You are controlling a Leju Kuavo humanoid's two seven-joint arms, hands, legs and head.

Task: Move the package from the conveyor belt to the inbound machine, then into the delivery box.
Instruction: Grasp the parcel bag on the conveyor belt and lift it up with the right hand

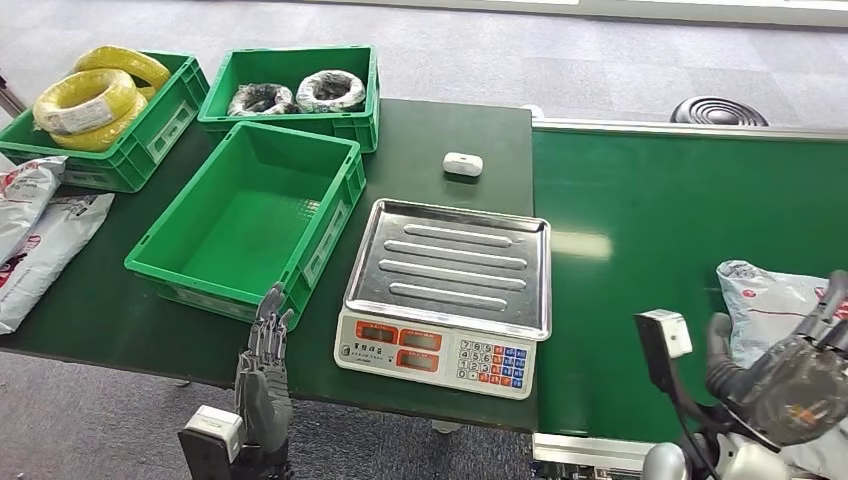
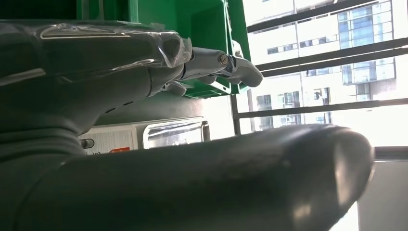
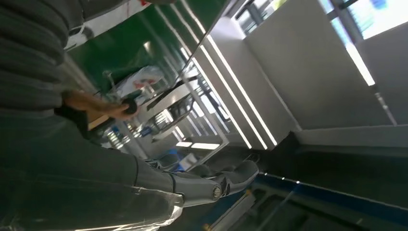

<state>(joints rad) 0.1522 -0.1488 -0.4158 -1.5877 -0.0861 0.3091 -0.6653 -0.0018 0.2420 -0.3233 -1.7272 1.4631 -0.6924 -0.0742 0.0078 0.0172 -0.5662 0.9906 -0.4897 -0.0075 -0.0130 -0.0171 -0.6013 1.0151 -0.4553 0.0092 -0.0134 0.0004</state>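
Crates: three green ribbed plastic crates (image 1: 250, 215).
Scale (image 1: 447, 290): one, steel pan.
Packages (image 1: 775, 300): three, crinkled grey.
Left hand (image 1: 264, 375): released, fingers straight.
Right hand (image 1: 795, 375): open, holds nothing.

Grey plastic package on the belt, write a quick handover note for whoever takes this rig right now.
Left robot hand: holds nothing, fingers straight, at the table's front edge by the empty green plastic crate.
Right robot hand: over the near end of the grey plastic package; open, holds nothing.
Package lies on the green conveyor belt.
Steel-topped weighing scale is bare.
Done: nothing placed yet.
Left: package to scale, then crate.
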